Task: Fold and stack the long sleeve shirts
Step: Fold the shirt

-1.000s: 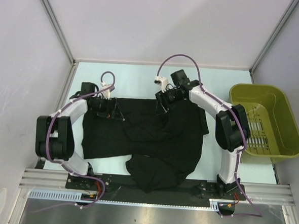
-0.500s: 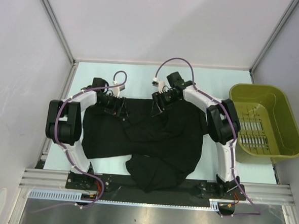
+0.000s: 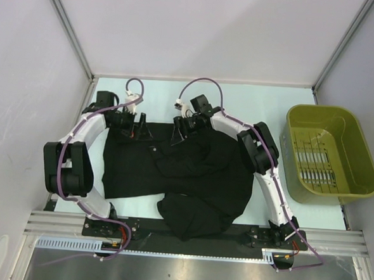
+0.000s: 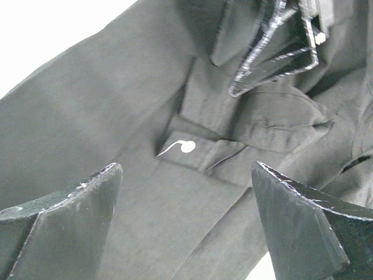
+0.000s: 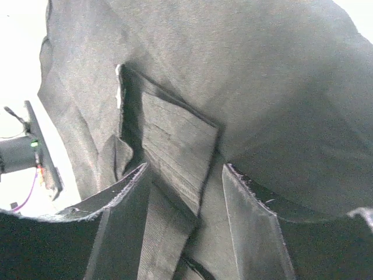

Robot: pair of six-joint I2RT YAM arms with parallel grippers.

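The left gripper (image 4: 186, 167) stands with its jaws wide apart and nothing between them but open space. The long sleeve shirts (image 3: 191, 178) lie just below and ahead of those jaws as black fabric spread on the table (image 3: 164, 91). A small white mark (image 4: 186, 147) shows on the cloth just beyond the gap, about midway between the two fingers. Further ahead of the left jaws, the fingers of the other arm reach down into the same cloth.

The right gripper (image 5: 186, 167) has its jaws partly open over a folded, ribbed band of the black fabric. The band lies just beyond the fingertips, and the rest of the cloth drapes away beyond them. In the top view the two sets of jaws sit near each other along the far edge of the shirts. The bunched part of the fabric lies well behind both, toward the arm bases. An olive-green basket (image 3: 356, 182) stands well off to the right of the right jaws
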